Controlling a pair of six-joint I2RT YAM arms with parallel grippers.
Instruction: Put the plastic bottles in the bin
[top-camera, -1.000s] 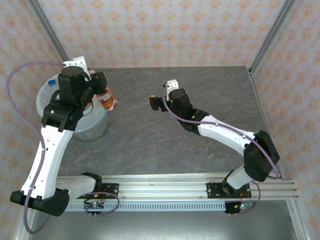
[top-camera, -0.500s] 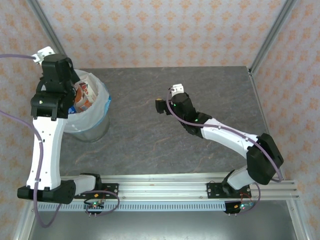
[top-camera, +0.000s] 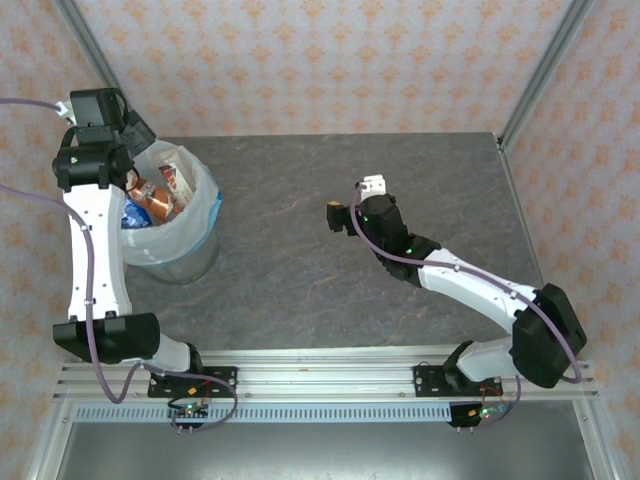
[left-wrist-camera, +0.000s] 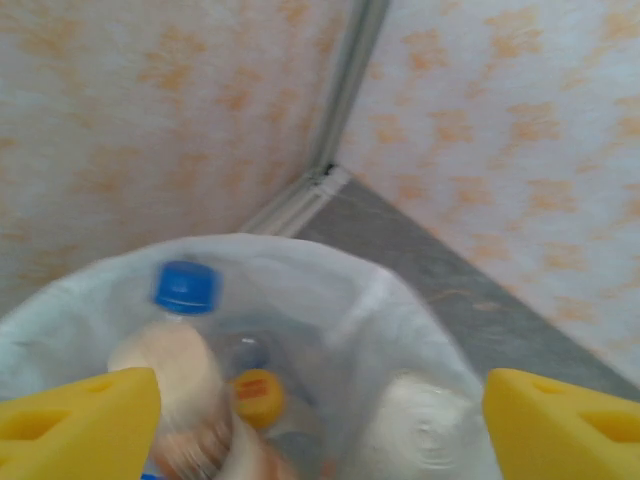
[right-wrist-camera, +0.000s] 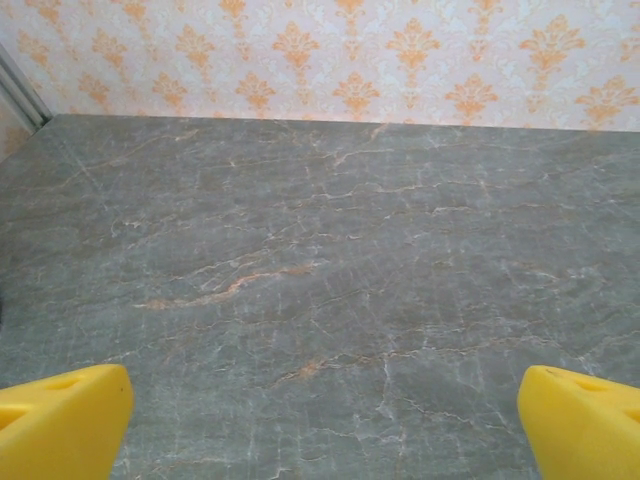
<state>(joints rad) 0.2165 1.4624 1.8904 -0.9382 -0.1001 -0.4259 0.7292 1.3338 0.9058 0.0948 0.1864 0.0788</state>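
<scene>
I am seeing the plastic bottles (top-camera: 155, 196) lying heaped inside the bin (top-camera: 207, 212), which is standing near the counter's (top-camera: 300, 275) far left corner. The left jaws are hanging spread wide above the bin, gripping nothing; the right jaws are gaping empty over the counter's middle

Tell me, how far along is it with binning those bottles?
Done: several bottles lie inside the bin. In hand: nothing; the left hand hangs open above the bin and the right hand is open over the table. Left: that table looks bare, so probably little or nothing.
</scene>
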